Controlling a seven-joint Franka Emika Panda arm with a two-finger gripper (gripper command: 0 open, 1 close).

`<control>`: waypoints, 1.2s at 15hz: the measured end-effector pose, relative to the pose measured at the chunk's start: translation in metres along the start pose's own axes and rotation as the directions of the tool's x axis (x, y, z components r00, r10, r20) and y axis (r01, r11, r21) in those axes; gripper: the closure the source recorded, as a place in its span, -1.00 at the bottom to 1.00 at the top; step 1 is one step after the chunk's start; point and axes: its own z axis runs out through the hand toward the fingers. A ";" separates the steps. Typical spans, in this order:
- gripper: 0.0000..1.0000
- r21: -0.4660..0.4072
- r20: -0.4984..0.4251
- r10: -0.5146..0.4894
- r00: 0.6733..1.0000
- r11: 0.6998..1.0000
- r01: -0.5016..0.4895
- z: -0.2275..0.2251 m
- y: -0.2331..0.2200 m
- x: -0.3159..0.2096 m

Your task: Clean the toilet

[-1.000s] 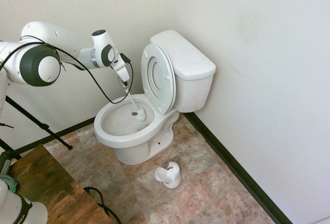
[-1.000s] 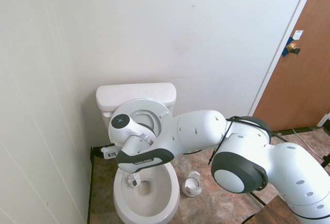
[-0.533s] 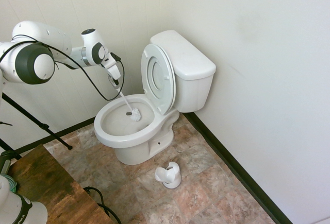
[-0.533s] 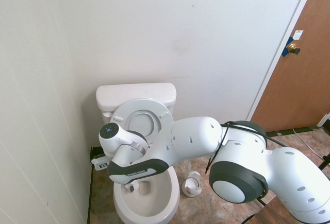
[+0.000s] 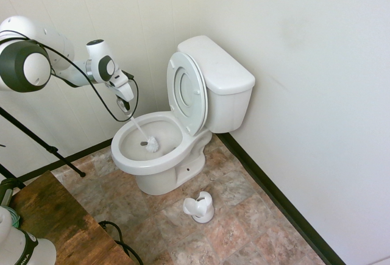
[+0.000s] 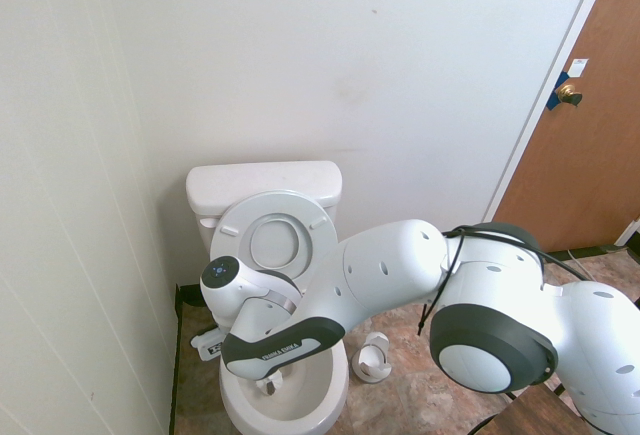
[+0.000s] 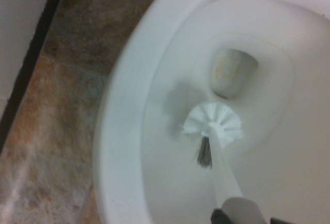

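Note:
The toilet [image 5: 220,80] stands in the corner with its seat and lid [image 5: 186,92] raised against the tank. My gripper [image 5: 125,104] hovers over the bowl's left rim, shut on the thin white handle of a toilet brush [image 5: 150,145]. The brush slants down into the bowl, and its white bristle head rests on the inner wall. In the wrist view the brush head [image 7: 213,125] sits beside the drain opening [image 7: 233,72]. In the second exterior view my arm covers most of the bowl [image 6: 330,392] and hides part of the gripper.
A small white brush holder [image 5: 199,207] stands on the tiled floor in front of the toilet. A wooden tabletop [image 5: 55,222] fills the lower left corner. Walls close in behind and to the right of the toilet. A brown door [image 6: 585,145] is at the right.
My arm has swung away from the raised seat toward the wall side. The brush head has swept from the back of the bowl to its middle left.

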 end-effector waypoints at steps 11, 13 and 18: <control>1.00 -0.025 0.029 0.027 0.999 0.999 -0.026 0.033 0.081 0.067; 1.00 -0.013 0.021 0.066 0.998 0.998 -0.065 0.026 0.089 0.100; 1.00 0.035 0.013 0.114 0.993 0.993 -0.114 0.023 0.069 0.137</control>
